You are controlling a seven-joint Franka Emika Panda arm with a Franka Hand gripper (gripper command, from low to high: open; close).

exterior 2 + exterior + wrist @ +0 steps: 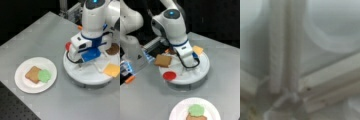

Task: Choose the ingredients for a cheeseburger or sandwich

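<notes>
Arm: the Franka arm reaches down over the white segmented tray (202, 72), wrist low above the tray's middle in both front views.
Gripper: the gripper (80, 65) sits just over the tray hub, mostly hidden by the wrist housing; whether it is spread or closed cannot be told, and nothing can be seen held in it.
Wrist view: shows only the tray's white divider ribs (285, 50) meeting at the hub, very close; no food piece and no fingers are in that view.
Ingredients on tray: toast square (163, 60) at a front view's left; red disc (169, 75) at the lower left; yellow cheese square (197, 49) at the upper right; dark brown patty (113, 49) at a front view's right edge, partly hidden behind the arm.
Key relation: the gripper stands at the centre, so every piece lies outward from it toward the rim; none is touching it. In a front view the red disc (68, 46) lies close beside the wrist, the cheese (112, 70) farther off on the opposite side.
Sandwich: on the plain white plate (22, 82), well apart from the tray, lies a toast square (32, 74) with a green disc (44, 76) overlapping one edge.
Progress: judged as two layers placed; the red disc and the second toast are still on the tray.
</notes>
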